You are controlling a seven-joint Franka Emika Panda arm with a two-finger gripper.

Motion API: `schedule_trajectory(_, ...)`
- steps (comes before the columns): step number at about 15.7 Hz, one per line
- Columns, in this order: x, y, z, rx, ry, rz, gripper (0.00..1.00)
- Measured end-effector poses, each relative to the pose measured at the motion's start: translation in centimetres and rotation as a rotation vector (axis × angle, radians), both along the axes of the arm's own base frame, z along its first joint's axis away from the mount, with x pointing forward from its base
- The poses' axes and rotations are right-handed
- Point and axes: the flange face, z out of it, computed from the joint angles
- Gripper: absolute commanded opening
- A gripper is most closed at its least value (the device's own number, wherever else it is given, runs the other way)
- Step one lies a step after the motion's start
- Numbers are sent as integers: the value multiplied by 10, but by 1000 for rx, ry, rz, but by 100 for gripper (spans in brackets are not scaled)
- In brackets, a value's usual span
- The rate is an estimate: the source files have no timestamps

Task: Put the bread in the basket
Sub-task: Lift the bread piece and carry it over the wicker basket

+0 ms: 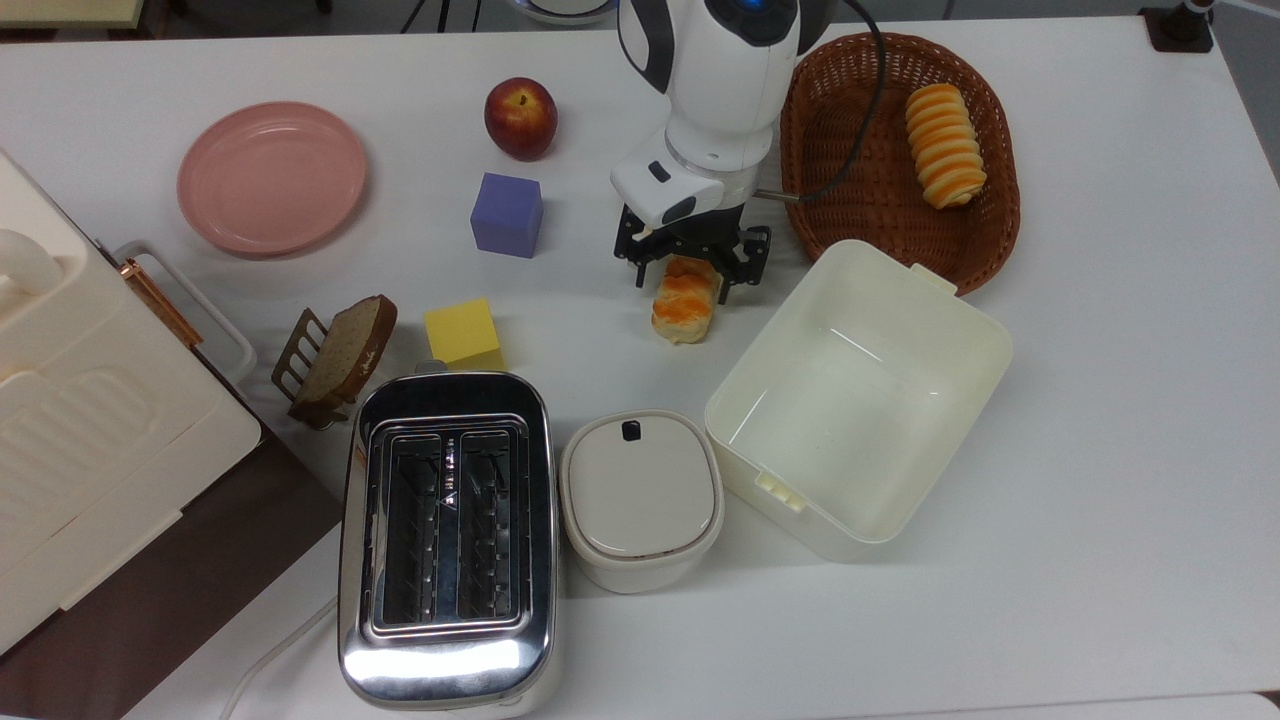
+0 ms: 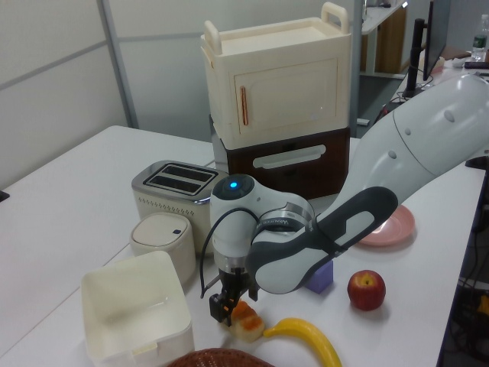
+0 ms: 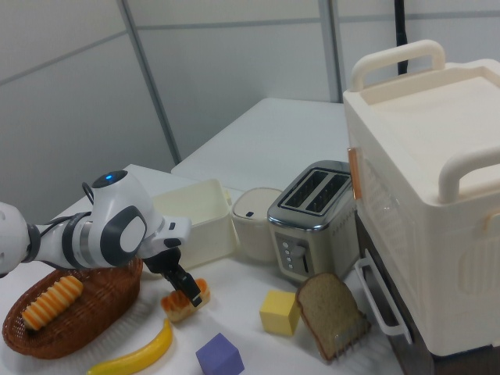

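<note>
Basket (image 1: 872, 190) at the top view's upper right, holding a striped roll (image 1: 943, 146). Cream tub (image 1: 860, 395) just below, bare inside. Bread (image 1: 686, 300) flat on the counter (image 1: 1100, 420), close beside tub and basket. Gripper (image 1: 690, 268) low over its upper end, fingers (image 1: 641, 270) parted astride it, not visibly clamped. Wide bare counter at the top view's right.

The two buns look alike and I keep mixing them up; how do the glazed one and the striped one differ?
The glazed bun has patchy orange glaze; the striped roll has even orange-and-cream bands. The bun is shorter than the roll. The bun lies on the table under the gripper; the roll lies in the basket. Both are oblong and orange-and-cream.
</note>
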Motion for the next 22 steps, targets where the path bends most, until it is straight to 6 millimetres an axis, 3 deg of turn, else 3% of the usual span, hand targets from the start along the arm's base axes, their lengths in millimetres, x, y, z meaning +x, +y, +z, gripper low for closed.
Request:
schedule_trajectory(2,0,0,-1,-6,0,0,23)
schedule_trajectory(9,6,-4,11,-12,-31,-27,24)
schedule_trajectory(12,10,-28,56,-5,-72,-74,24)
schedule_trajectory(14,1,-47,103,-7,-85,-111,25)
schedule_trajectory(16,-14,-53,142,-7,-93,-124,25)
schedule_trajectory(18,-29,-42,159,-14,-77,-106,25)
schedule_trajectory(22,-62,25,147,-58,26,6,25)
